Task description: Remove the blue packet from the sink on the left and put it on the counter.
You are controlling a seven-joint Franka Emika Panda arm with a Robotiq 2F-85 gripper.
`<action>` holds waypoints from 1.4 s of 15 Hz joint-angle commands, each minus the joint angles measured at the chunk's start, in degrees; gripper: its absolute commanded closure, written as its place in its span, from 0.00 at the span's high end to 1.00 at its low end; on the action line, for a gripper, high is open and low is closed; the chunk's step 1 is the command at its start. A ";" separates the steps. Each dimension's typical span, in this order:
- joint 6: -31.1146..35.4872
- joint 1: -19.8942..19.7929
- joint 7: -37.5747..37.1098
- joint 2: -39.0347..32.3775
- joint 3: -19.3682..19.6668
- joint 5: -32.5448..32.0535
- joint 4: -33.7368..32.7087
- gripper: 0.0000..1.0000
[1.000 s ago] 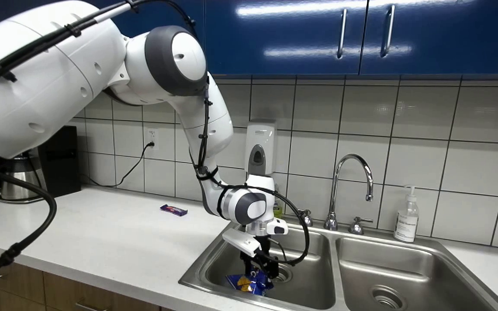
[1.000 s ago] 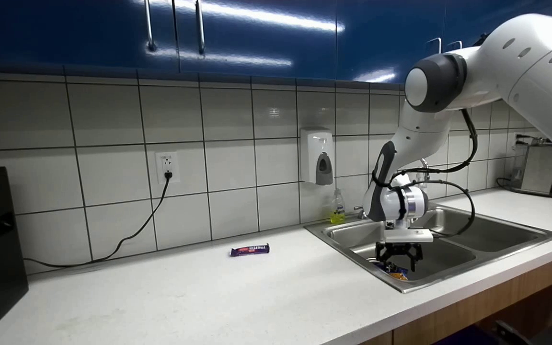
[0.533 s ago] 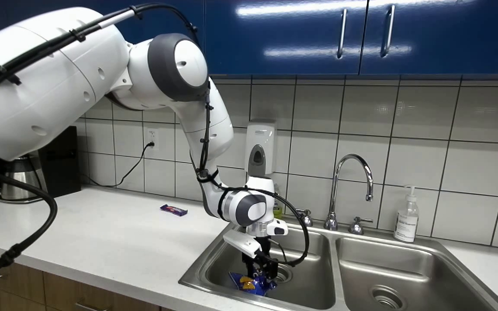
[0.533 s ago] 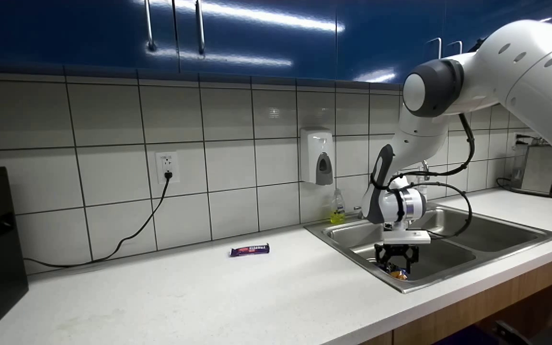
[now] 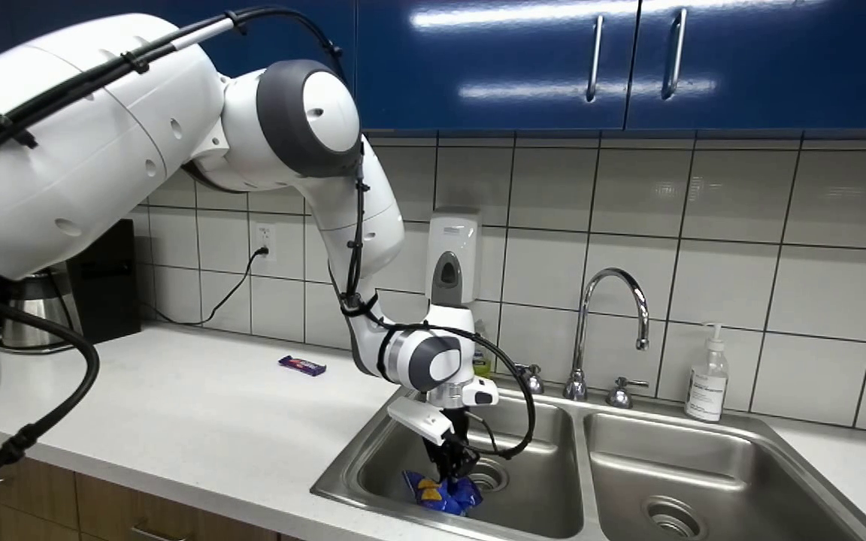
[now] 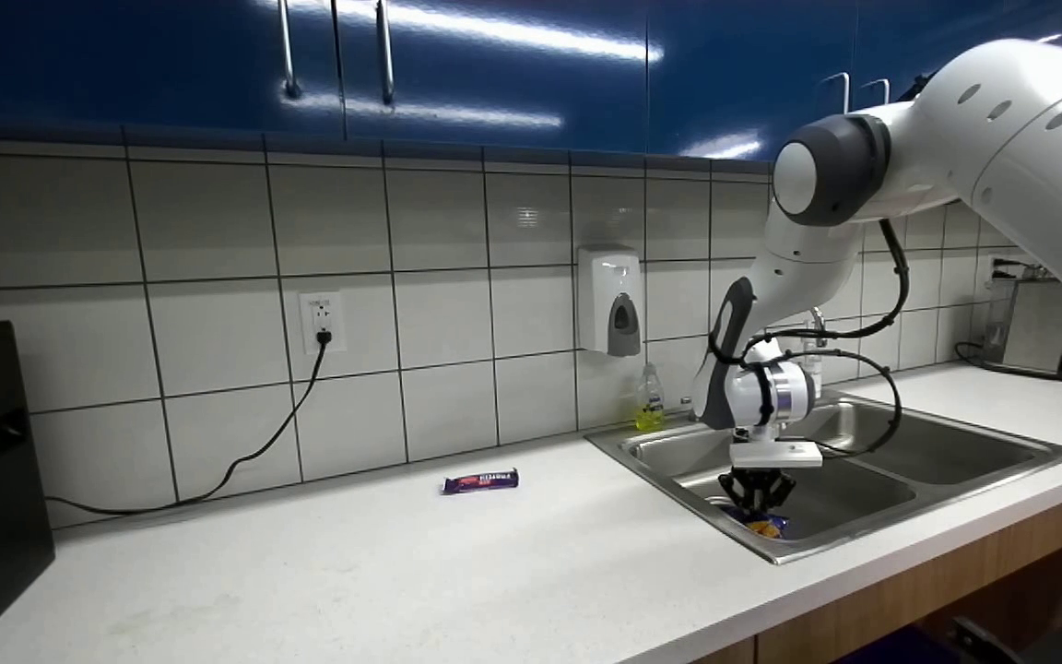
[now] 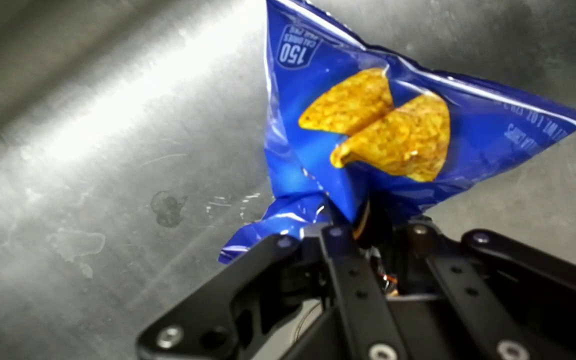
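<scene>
A blue packet (image 7: 313,155) with chips printed on it lies in the left basin of the sink (image 5: 542,488), and it shows in both exterior views. My gripper (image 7: 363,220) points down into that basin, its fingers drawn close together around a pinched fold of the packet. In the wrist view the film bunches and creases where it enters between the fingers. The packet's wide end spreads out over the steel floor. The white counter (image 5: 207,413) runs beside the sink.
On the counter lies a purple wrapped bar (image 5: 302,366). A faucet (image 5: 580,338) and a pump bottle (image 5: 707,383) stand behind the sink. A soap dispenser (image 6: 609,300) hangs on the wall above a yellow-green bottle (image 6: 649,406). A divider (image 5: 588,481) separates the basins.
My gripper's fingers have come together on the packet, which has bunched up between them. The arm has sunk slightly lower into the basin.
</scene>
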State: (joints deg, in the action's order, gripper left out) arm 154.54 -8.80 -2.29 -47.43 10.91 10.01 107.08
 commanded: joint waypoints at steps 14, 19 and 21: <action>0.83 1.24 -2.10 5.29 -0.57 -1.89 1.73 0.00; -0.07 2.97 -2.20 12.32 -0.05 -2.79 4.88 0.00; -0.62 4.02 -2.27 16.53 0.40 -4.18 7.34 0.00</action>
State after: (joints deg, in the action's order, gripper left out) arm 155.07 -6.05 -2.40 -38.43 10.87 8.76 108.88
